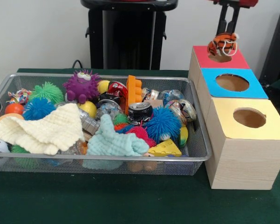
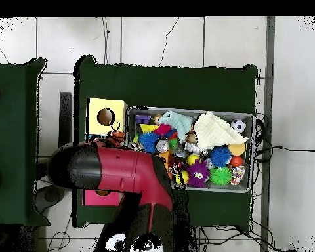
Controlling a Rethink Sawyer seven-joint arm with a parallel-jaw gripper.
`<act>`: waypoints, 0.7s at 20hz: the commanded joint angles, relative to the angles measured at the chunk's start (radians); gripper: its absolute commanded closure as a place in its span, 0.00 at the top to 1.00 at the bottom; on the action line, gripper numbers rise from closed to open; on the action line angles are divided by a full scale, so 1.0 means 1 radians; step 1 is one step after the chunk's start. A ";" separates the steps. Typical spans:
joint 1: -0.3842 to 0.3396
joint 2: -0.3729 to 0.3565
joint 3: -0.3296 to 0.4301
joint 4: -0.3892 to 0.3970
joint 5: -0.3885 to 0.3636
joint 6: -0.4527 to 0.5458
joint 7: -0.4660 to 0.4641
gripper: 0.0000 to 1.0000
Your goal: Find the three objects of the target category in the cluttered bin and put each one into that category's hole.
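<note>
The wire mesh bin (image 1: pixel 198 154) sits on the green table, full of toys, balls, cans and cloths; it also shows in the overhead view (image 2: pixel 186 109). To its right stand three pale wooden boxes with holes: red-topped (image 1: pixel 202 57), blue-topped (image 1: pixel 256 88) and yellow-topped (image 1: pixel 270 128). My gripper (image 1: pixel 228 31) hangs over the red box, shut on an orange striped tiger toy (image 1: pixel 222 43) just above the red box's hole (image 1: pixel 220 58). In the overhead view the arm (image 2: pixel 121 170) covers the gripper; the toy (image 2: pixel 115 139) peeks out at its edge.
The bin holds a purple fuzzy monster (image 1: pixel 81 85), green (image 1: pixel 46 92) and blue (image 1: pixel 163 123) spiky balls, a cream cloth (image 1: pixel 42 128), a teal cloth (image 1: pixel 114 142), an orange brick (image 1: pixel 133 91), cans (image 1: pixel 140 112) and a yellow cheese wedge (image 1: pixel 165 148). The robot's black pedestal (image 1: pixel 128 35) stands behind.
</note>
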 commanded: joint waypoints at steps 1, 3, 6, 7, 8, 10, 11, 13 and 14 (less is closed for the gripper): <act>0.026 -0.009 -0.005 0.194 0.041 -0.114 0.276 0.00; 0.033 -0.011 -0.006 0.210 0.057 -0.119 0.276 0.00; 0.048 -0.029 -0.014 0.232 0.076 -0.098 0.279 0.00; 0.057 -0.036 -0.019 0.242 0.081 -0.100 0.286 0.00; 0.063 -0.038 -0.021 0.247 0.087 -0.103 0.288 0.00; 0.065 -0.033 -0.014 0.268 0.102 -0.130 0.288 0.00; 0.061 -0.027 -0.004 0.287 0.112 -0.163 0.286 0.00; 0.055 -0.016 0.011 0.315 0.125 -0.207 0.276 0.00; 0.055 -0.011 0.014 0.323 0.128 -0.219 0.271 0.00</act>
